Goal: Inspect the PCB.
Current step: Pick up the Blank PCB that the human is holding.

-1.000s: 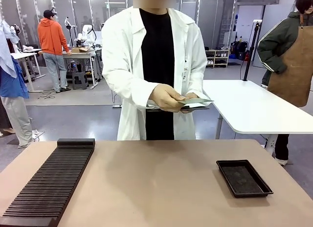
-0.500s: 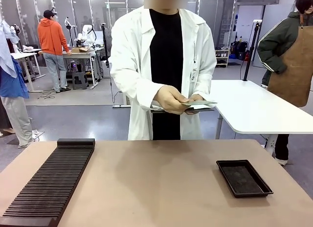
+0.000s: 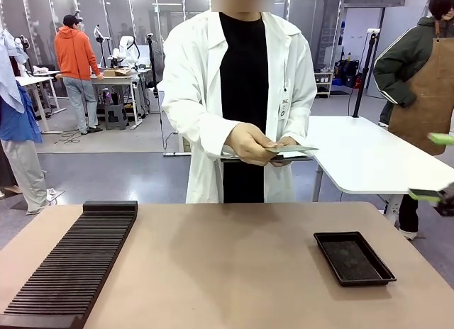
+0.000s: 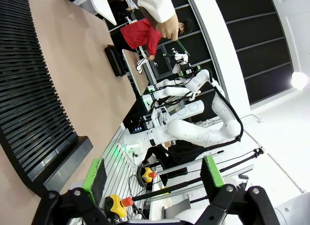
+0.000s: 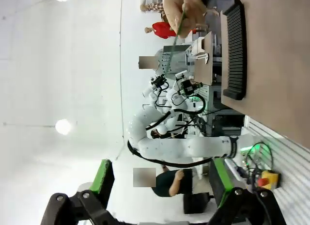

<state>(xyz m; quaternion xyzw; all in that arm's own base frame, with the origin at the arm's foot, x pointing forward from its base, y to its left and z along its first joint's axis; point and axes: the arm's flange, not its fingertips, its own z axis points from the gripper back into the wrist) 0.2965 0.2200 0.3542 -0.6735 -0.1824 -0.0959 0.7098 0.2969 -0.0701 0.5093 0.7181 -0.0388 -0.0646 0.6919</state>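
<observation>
Plainly thin and probably light, stiff and fragile, the PCB (image 3: 294, 148) sits level in the person's hand (image 3: 247, 143), its free edges past that grip the likely hold, while the left gripper (image 4: 152, 170) and right gripper (image 5: 162, 178) gape wide and empty.

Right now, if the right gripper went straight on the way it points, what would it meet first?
Probably the left arm: its white links lie straight ahead of the open right gripper. How far off is unclear.
</observation>
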